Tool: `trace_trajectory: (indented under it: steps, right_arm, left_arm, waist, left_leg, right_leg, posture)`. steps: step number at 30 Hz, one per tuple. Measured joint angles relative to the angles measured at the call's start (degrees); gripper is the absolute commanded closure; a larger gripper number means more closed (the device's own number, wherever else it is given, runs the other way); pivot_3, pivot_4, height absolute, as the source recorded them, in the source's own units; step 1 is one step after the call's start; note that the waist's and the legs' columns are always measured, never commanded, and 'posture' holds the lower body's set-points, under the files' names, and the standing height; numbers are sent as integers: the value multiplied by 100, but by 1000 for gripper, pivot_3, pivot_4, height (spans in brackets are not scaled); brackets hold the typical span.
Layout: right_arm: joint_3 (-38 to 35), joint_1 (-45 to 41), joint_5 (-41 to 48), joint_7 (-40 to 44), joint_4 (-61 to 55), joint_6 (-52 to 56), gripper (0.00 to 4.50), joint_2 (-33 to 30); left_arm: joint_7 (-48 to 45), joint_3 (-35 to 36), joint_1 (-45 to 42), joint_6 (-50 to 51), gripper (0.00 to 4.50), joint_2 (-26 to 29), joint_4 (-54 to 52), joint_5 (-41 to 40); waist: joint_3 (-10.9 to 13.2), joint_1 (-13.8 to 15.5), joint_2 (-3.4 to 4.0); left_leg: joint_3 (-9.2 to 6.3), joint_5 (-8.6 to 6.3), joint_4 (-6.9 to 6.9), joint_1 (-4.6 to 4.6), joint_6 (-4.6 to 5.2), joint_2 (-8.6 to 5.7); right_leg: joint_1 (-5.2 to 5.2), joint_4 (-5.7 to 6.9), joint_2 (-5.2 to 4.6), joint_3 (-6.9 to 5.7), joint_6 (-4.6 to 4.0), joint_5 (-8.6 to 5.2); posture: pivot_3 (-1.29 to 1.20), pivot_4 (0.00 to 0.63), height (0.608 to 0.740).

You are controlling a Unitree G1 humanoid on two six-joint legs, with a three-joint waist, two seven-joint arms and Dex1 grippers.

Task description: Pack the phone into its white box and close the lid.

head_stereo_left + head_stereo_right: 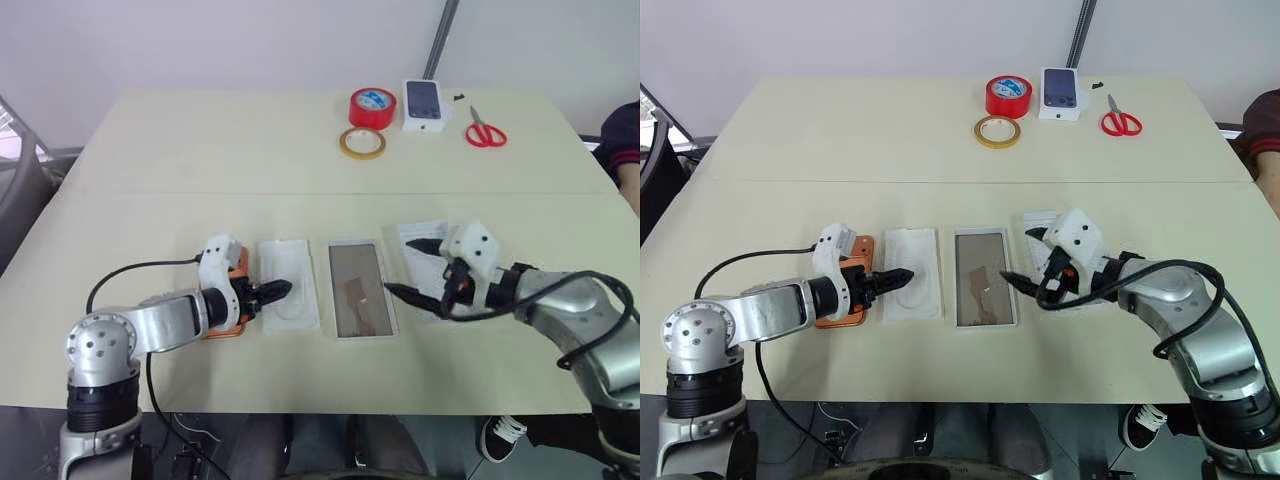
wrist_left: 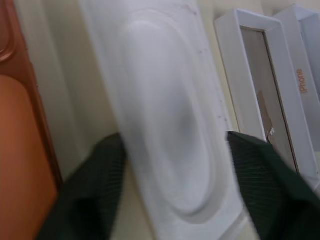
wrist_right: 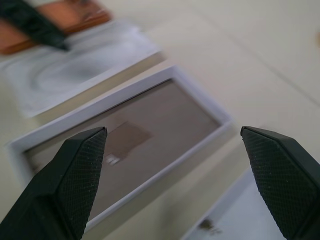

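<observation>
My left gripper (image 1: 898,275) straddles the white insert (image 1: 912,272), fingers parted, not clamped; the phone (image 1: 845,285) lies at its nine o'clock. My right gripper (image 3: 172,165) gapes empty over the white box (image 1: 360,287); orange "iPhone" lettering marks the lid (image 2: 306,80).

The place looked like a lab or office test room rather than a home. A plain pale table (image 1: 300,160) stood against a bare white wall (image 1: 250,40), with a grey metal pole (image 1: 437,40) rising behind it. At the far edge sat working supplies: a red tape roll (image 1: 372,107), a tan tape roll (image 1: 361,143), red scissors (image 1: 485,130) and a small printed phone box (image 1: 424,105). A seated person's sleeve (image 1: 622,140) showed at the table's right side, and a black cable (image 1: 140,270) trailed over the tabletop.
</observation>
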Motion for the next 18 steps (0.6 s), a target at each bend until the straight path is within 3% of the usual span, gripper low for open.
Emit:
trace_trajectory:
  steps: [4,11,14,18]
  right_arm:
    - [404,14,4,408,-344,93,0,-413]
    - [1884,-457,-806,746,-452,192,0,-931]
    - [2300,-574,-1023,818,-433,186,768,-829]
    - [2709,-730,-1415,853,-286,92,2752,-757]
  left_arm:
    - [203,-220,-30,-294,4373,109,75,-189]
    - [321,-494,-128,-770,4443,266,188,-457]
    - [382,-517,-129,-970,4500,344,189,-638]
    - [399,-504,-122,-1251,4500,605,191,-873]
  waist:
    - [0,-2,0]
    - [0,-8,-1]
    - [0,-4,-1]
    - [0,-1,-1]
  left_leg:
    - [-1,0,0,0,0,0]
    - [-1,14,2,1,-24,0]
    - [-1,16,4,0,-28,0]
    - [-1,18,4,0,-31,0]
  right_leg:
    - [1,-1,0,0,0,0]
    - [1,-2,1,0,0,0]
    - [1,-3,1,0,0,0]
    - [1,-3,0,-1,0,0]
  posture:
    - [0,150,740]
    - [0,150,740]
    - [0,150,740]
    - [0,150,740]
